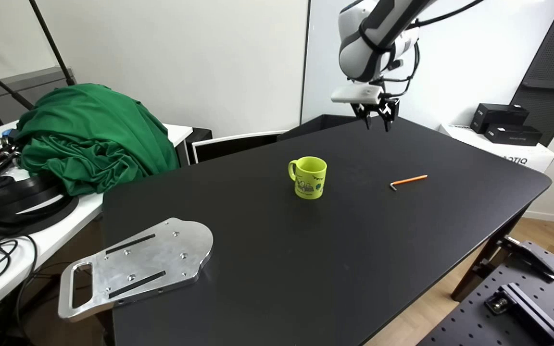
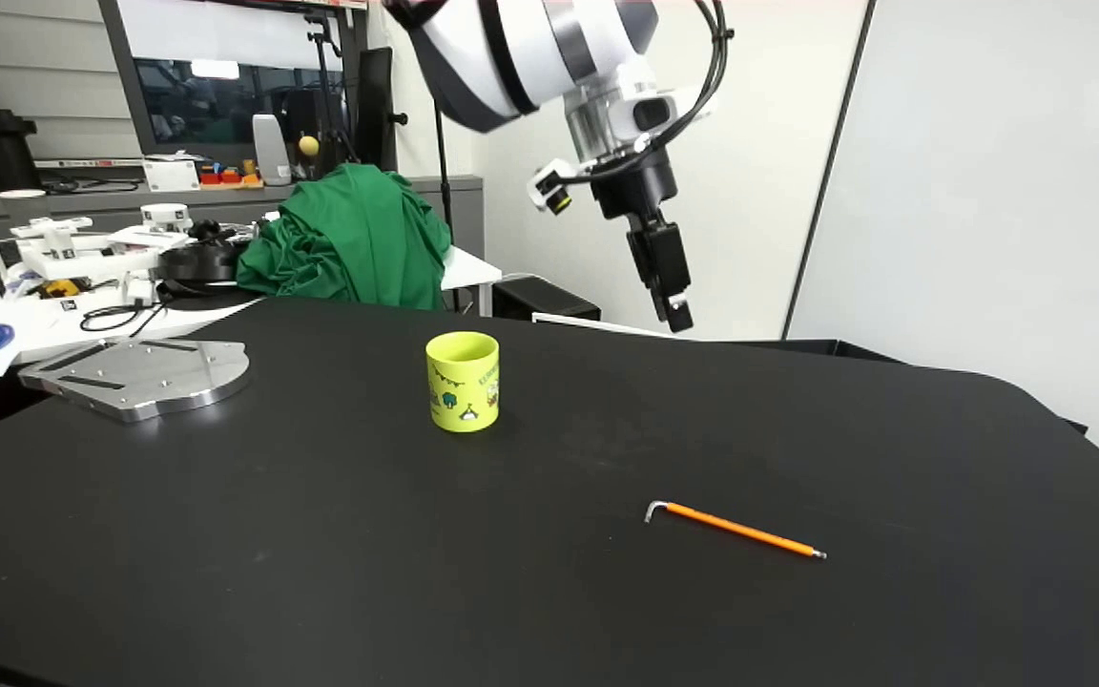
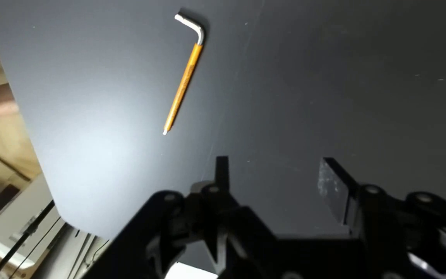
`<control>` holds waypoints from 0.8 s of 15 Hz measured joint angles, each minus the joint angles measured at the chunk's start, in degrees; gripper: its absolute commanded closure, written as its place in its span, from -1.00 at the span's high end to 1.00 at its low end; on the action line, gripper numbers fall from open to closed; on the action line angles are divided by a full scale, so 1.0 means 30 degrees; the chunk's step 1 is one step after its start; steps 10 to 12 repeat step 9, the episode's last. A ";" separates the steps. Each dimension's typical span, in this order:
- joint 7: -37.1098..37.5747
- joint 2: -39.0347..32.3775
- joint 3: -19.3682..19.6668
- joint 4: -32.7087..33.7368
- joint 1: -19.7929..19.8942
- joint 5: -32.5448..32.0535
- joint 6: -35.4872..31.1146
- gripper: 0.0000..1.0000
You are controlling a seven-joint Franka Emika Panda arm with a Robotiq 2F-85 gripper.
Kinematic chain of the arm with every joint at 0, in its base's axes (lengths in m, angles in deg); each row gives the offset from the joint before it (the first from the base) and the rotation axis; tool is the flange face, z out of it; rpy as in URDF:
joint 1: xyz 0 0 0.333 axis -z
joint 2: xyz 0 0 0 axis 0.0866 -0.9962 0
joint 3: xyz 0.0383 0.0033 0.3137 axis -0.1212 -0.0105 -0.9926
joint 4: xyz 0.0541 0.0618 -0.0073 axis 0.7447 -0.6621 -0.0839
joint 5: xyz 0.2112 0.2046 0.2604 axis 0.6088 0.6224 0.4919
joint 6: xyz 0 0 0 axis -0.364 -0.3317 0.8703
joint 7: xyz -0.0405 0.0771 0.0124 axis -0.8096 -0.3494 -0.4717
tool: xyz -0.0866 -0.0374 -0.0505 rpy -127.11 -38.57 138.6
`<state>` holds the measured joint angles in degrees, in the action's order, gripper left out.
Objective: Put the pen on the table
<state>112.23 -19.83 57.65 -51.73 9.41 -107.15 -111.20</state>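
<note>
The pen is a thin orange stick with a bent silver metal end, like a hex key. It lies flat on the black table in both exterior views, the pen being right of the mug; the pen also shows there. In the wrist view the pen lies at upper left, ahead of the fingers and apart from them. My gripper is raised above the table's far side. In the wrist view the gripper is open, with only the table's surface showing between its fingers.
A green mug stands upright on the table. A silver metal plate lies at the table's end, partly overhanging it. A green cloth sits on the cluttered white desk. A person's arm shows beyond the table edge.
</note>
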 measured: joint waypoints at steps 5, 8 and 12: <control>-0.2664 0.2726 -0.0744 -0.0695 0.0075 0.4337 -0.1455 0.99; -0.2903 0.3362 -0.0871 -0.1184 0.0097 0.4700 -0.1619 1.00; -0.2923 0.3358 -0.0875 -0.1262 0.0120 0.4702 -0.1691 1.00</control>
